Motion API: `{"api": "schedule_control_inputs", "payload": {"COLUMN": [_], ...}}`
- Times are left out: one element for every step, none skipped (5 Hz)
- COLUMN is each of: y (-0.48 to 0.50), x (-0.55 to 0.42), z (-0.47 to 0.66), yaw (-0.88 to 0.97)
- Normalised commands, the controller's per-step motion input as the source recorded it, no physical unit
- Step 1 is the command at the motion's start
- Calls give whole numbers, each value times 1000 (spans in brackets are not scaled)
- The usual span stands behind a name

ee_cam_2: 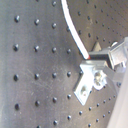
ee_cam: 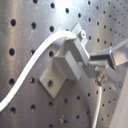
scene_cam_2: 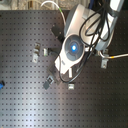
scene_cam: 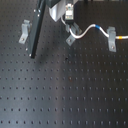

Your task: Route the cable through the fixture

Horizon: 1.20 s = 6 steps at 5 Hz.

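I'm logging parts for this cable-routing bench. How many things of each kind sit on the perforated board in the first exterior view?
Metal clip fixtures: 3
White cable: 1
Total: 4

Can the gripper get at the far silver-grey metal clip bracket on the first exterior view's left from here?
Probably yes. That silver-grey metal clip bracket stands alone on the black perforated board. The long black bar between it and the gripper is part of the robot's hand.
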Motion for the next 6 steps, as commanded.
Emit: {"api": "schedule_control_inputs", "payload": {"y": [36, 54, 4, -169, -123, -84], "x": [-112, -59, 17, 157, 104, 21], "z": [-320, -274, -116, -110, -351, -186], "yaw": [0, 0, 0, -23, -23, 0]}}
